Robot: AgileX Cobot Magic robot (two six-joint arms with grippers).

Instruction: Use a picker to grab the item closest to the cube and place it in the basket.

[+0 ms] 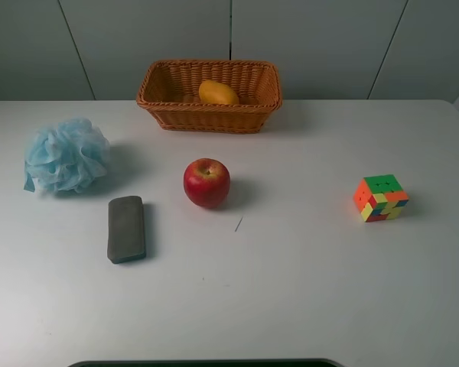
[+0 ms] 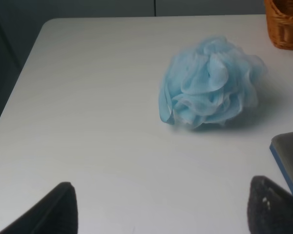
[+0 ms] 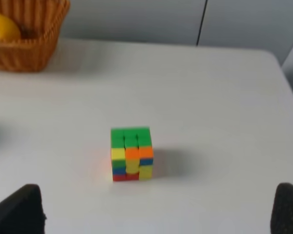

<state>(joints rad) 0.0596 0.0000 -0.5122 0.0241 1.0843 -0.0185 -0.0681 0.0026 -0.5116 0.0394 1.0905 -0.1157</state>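
An apple (image 1: 206,183) sits mid-worktop (image 1: 306,290), the cube (image 1: 381,197) nearer the right edge. Both pincers, left (image 2: 161,207) and right (image 3: 158,209), gape wide, holding nothing

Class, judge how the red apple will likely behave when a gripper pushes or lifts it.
The apple looks round, so a push would probably roll it. Its glossy skin may slip between fingers. It appears firm and fairly heavy for its size, unlike the fluffy blue bath pouf.

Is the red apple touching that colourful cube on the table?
Apart. The exterior high view shows the apple near the middle and the cube well off to its right, with a wide stretch of bare table between them.
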